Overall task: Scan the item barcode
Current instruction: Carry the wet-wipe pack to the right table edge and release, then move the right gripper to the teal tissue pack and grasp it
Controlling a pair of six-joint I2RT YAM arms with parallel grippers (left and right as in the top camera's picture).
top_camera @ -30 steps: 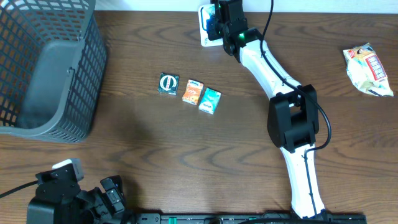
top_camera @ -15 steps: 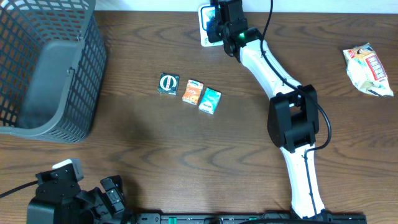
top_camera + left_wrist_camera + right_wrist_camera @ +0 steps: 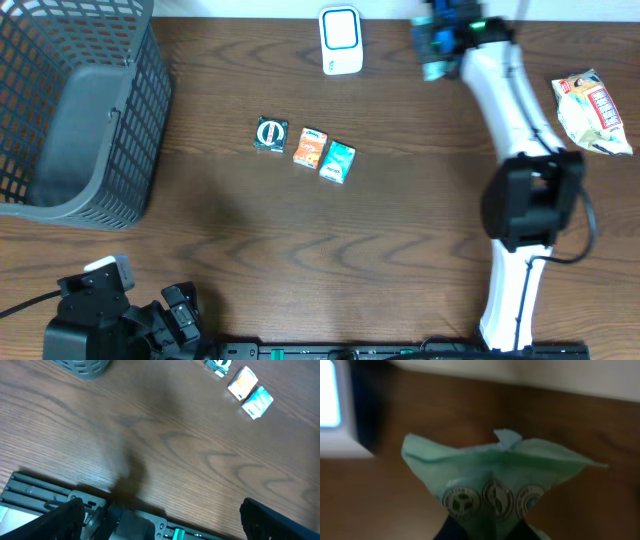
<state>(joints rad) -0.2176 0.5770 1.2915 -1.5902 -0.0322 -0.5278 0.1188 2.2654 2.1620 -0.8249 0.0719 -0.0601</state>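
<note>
Two robot arms are at a brown wooden table (image 3: 250, 230). The right gripper (image 3: 441, 35) is up by the far edge of the table, and from above it looks blurry. Its jaws are pinched shut on a soft green packet (image 3: 492, 472). The wrist camera shows the packet close up. Its crinkly sealed edge spreads out wide, and three little round marks are printed in a row lower down. The dark fingers (image 3: 452, 534) show only at the very bottom of that picture, under the packet.

The white scanner (image 3: 341, 40) with its blue window stands at the far edge too. The packet is to the right of the scanner, near it but not touching. In the right wrist picture only a bit of the scanner shows, at the left edge.

The left gripper (image 3: 160, 515) is high above the near left corner of the table. Its jaws are wide apart and nothing is between them.

Three small boxes lie in a row in the middle of the table: a dark green box (image 3: 270, 134), an orange box (image 3: 309, 147) and a blue-green box (image 3: 338, 161). A grey basket (image 3: 60, 190) sits at the left end. A snack bag (image 3: 592, 113) lies at the right end.
</note>
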